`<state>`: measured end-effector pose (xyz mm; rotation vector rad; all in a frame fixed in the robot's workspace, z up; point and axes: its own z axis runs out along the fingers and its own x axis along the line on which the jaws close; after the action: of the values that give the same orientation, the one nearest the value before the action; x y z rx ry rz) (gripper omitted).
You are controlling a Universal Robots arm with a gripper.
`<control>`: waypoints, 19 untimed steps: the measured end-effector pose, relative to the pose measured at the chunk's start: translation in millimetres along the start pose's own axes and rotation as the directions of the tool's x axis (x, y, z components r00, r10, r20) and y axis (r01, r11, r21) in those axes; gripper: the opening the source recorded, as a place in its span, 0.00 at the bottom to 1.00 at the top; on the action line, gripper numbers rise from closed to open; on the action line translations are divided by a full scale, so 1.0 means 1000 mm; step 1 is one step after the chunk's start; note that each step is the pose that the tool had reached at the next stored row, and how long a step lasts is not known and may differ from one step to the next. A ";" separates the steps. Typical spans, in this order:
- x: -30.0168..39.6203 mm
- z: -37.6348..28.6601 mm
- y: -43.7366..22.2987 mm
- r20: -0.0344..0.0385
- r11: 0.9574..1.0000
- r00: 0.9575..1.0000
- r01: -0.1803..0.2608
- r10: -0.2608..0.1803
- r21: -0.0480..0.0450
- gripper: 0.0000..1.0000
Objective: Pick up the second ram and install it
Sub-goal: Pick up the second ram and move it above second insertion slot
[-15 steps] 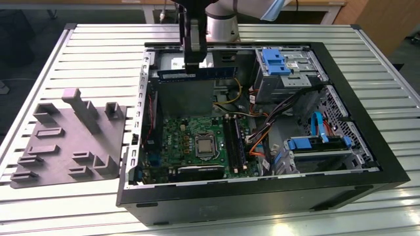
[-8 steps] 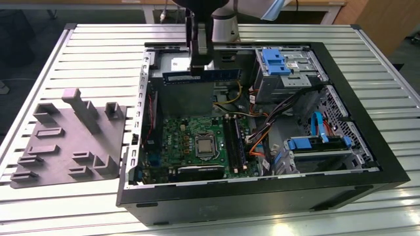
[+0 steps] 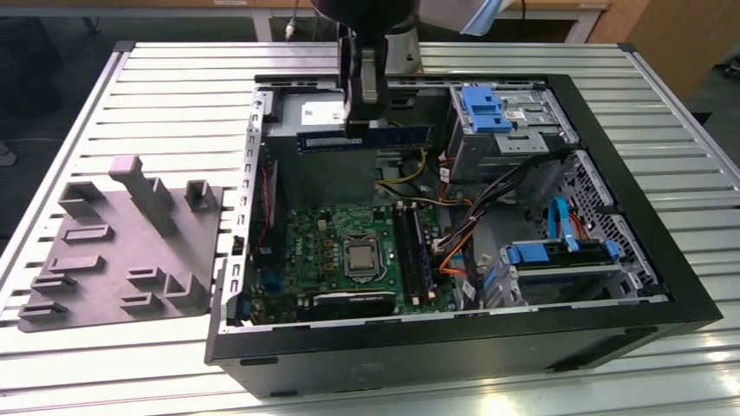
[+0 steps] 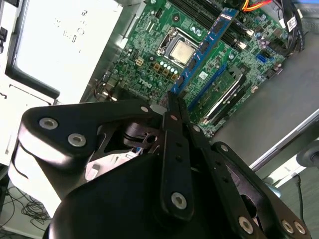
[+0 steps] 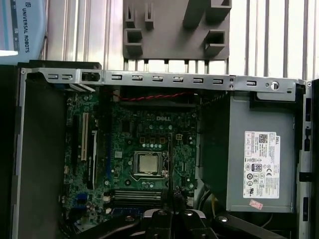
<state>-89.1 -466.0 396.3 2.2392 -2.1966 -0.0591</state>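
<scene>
Second wrist view has the second ram (image 4: 204, 47) pinched between the jaws, which are closed narrow on its flat faces. The board lies level across the fingertips of the gripper (image 4: 172, 97), its gold edge turned down toward the boards below. In the exterior view the gripper (image 3: 364, 121) grips the ram (image 3: 405, 136) near mid-length, so blue board sticks out level on both sides of the jaws.

The stick hangs in the air, touching nothing but the jaws, over the far end of the open computer case (image 3: 463, 338). The green motherboard (image 3: 335, 234) lies well below the jaws. Its long black memory slots (image 3: 407, 247) sit below and off to one side of them, not directly under.

As I judge it, the ram's long axis lies crosswise to those slots, so the two lines are not yet matched. The single arm already carries the ram.
</scene>
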 end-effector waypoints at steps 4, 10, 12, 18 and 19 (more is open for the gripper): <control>0.0001 0.0017 -0.0053 0.000 1.000 1.000 0.000 0.000 0.000 0.12; 0.0003 0.0040 -0.0130 0.000 1.000 1.000 0.000 0.000 0.000 0.12; 0.0004 0.0047 -0.0158 0.000 1.000 1.000 0.000 0.000 0.000 0.12; 0.0006 0.0063 -0.0240 0.000 1.000 1.000 0.000 0.000 0.000 0.12; 0.0006 0.0064 -0.0253 0.000 1.000 1.000 0.000 0.000 0.000 0.12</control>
<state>-64.0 -466.0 389.1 2.2391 -2.1966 -0.0595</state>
